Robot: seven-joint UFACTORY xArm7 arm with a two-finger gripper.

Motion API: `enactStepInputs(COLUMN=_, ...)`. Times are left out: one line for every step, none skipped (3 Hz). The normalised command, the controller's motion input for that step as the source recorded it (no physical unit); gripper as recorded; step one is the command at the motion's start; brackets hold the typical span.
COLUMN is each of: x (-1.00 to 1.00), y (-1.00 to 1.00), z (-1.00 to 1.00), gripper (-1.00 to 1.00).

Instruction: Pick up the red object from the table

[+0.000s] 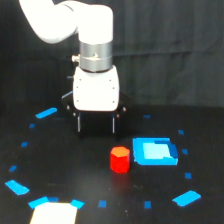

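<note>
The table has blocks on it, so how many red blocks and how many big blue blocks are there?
Red blocks: 1, the red object on the table.
Big blue blocks: 0, the blue rectangle just to the exterior view's right of the red one is a flat marking on the table.
Total: 1 block.
The small blue tape marks are not counted.
</note>
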Motion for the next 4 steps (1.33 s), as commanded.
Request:
enactStepInputs(x=0.37, y=-1.00, z=-0.22, gripper=1.00)
enactStepInputs(x=0.55, y=-1.00, z=-0.43, gripper=0.55)
enactStepInputs(x=0.47, y=-0.64, z=-0.47, gripper=0.48)
enactStepInputs(x=0.02, y=-0.22, z=0.13, gripper=-1.00)
